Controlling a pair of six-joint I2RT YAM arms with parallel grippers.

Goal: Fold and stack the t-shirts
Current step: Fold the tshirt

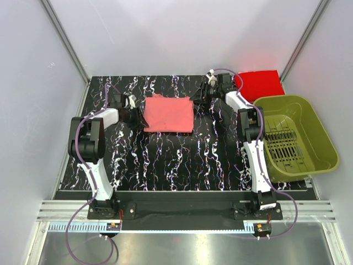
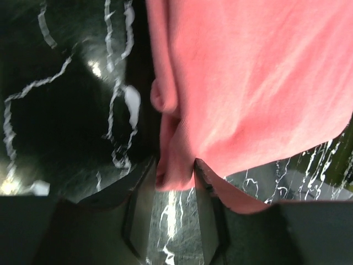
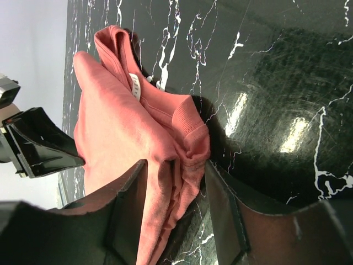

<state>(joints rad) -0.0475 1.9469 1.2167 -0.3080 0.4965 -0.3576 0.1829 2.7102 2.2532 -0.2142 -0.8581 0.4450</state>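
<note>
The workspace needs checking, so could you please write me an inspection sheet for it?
Surface: black, white-veined table.
Job's things: salmon-pink t-shirt folded at centre; red t-shirt folded at far right corner.
Clutter: olive-green basket at the right edge.
Grippers: left gripper and right gripper, jaws part open at opposite edges of the salmon-pink t-shirt.
Cables: purple cables along both arms, looping by the bases.
Surroundings: white walls, metal rails.

1. The salmon-pink t-shirt point(image 1: 169, 114) is seen as soft matt cloth, ribbed at the collar.
2. The red t-shirt point(image 1: 259, 84) is shown as matt cloth.
3. The table point(image 1: 165, 160) is finished glossy, black with white veining.
4. The basket point(image 1: 317, 130) is moulded in smooth olive plastic.
</note>
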